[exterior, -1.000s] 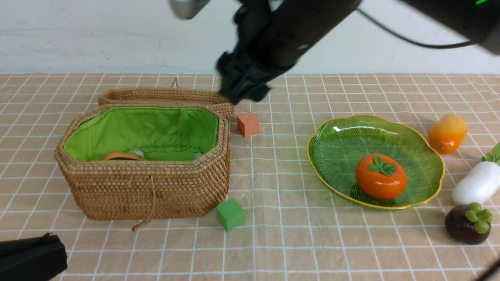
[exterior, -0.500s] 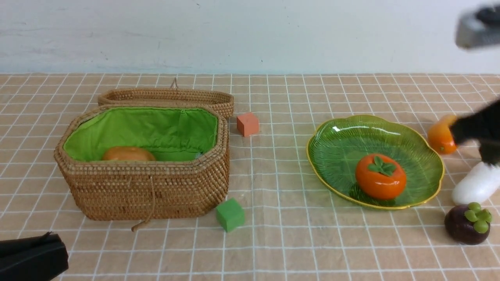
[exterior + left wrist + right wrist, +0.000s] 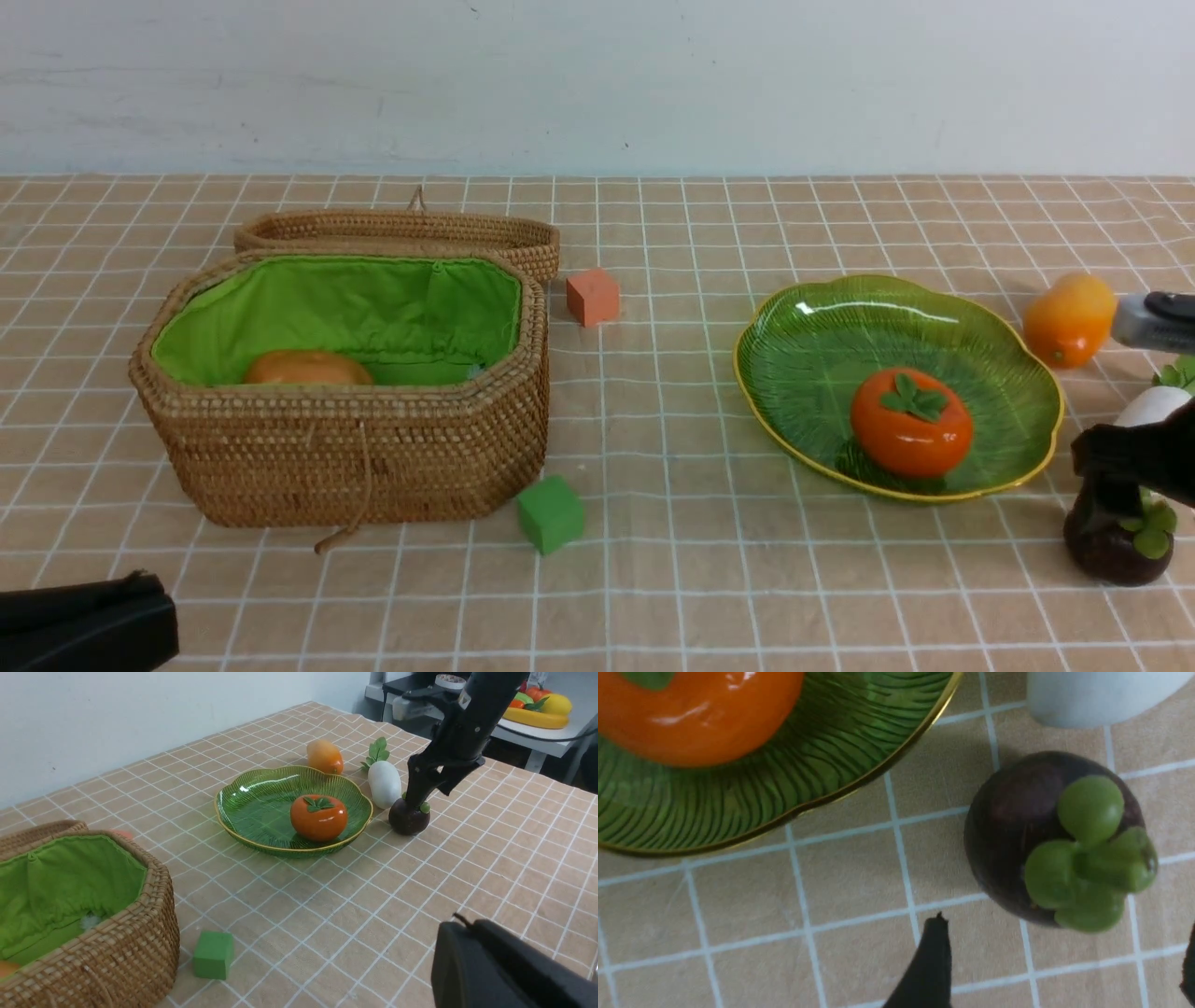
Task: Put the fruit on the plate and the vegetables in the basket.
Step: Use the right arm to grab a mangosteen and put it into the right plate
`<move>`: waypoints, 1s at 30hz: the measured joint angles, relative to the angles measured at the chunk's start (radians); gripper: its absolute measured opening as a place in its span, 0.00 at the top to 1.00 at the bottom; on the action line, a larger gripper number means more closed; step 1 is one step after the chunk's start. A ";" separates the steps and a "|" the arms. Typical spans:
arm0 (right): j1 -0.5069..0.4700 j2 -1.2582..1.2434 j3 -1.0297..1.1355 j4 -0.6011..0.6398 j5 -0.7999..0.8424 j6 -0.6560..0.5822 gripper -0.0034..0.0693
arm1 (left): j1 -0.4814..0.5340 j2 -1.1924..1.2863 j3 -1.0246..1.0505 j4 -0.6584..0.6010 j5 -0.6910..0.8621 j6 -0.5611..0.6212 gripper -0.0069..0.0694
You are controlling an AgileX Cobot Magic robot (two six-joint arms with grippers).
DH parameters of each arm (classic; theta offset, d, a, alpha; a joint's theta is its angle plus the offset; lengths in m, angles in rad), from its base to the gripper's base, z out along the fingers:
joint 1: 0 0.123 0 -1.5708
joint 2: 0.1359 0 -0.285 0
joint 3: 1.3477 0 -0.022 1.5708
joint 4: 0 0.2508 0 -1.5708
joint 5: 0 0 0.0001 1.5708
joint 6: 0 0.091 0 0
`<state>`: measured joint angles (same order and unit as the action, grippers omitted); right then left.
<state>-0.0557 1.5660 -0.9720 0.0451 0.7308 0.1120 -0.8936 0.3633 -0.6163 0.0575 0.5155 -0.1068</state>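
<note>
Front view: right gripper (image 3: 1116,499) blocks my sight of the mangosteen (image 3: 1111,553) top and half the radish (image 3: 1153,406). The basket (image 3: 355,448) wall covers most of the potato (image 3: 308,369); left gripper (image 3: 84,625) cropped.

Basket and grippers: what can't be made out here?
- Basket floor: front view, the near wicker wall hides all but the top of the potato.
- Left gripper: cut off by frame edges in front and left wrist views; opening unreadable.
- Radish: front view, mostly behind the right gripper.

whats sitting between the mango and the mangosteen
The white radish lies between the mango and the mangosteen, clearest in the left wrist view.
</note>
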 joint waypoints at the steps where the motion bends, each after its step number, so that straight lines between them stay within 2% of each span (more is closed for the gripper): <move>1: -0.003 0.041 0.000 0.001 -0.032 -0.005 0.05 | 0.000 0.000 0.000 0.000 -0.007 0.003 0.91; 5: -0.003 0.114 0.000 0.003 -0.105 -0.007 0.14 | 0.000 0.000 0.000 0.001 -0.018 0.003 0.91; 9: -0.003 0.138 -0.009 -0.004 -0.117 -0.027 0.20 | 0.000 0.000 0.000 0.001 -0.026 0.003 0.91; 15: -0.003 0.134 -0.014 -0.005 -0.094 -0.036 0.20 | 0.000 0.000 0.000 0.001 -0.029 0.003 0.90; 18: -0.003 0.087 -0.010 0.028 0.007 -0.038 0.20 | 0.000 0.000 0.000 0.001 -0.030 0.003 0.90; 22: -0.003 -0.027 -0.018 0.130 0.061 -0.060 0.20 | 0.000 0.000 0.000 0.001 -0.050 0.003 0.90; 23: -0.003 -0.079 -0.040 0.203 0.018 -0.112 0.20 | 0.000 0.000 0.000 0.001 -0.084 0.003 0.90; 26: -0.003 -0.094 -0.072 0.277 -0.063 -0.163 0.20 | 0.000 0.000 0.000 0.001 -0.131 0.003 0.90; 27: -0.003 -0.071 -0.098 0.328 -0.156 -0.207 0.20 | 0.000 0.000 0.000 0.001 -0.171 0.003 0.90; 30: -0.003 0.011 -0.131 0.370 -0.227 -0.246 0.20 | 0.000 0.000 0.000 0.001 -0.202 0.003 0.90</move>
<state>-0.0588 1.5772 -1.1032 0.4148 0.5040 -0.1337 -0.8936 0.3633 -0.6163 0.0582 0.3130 -0.1039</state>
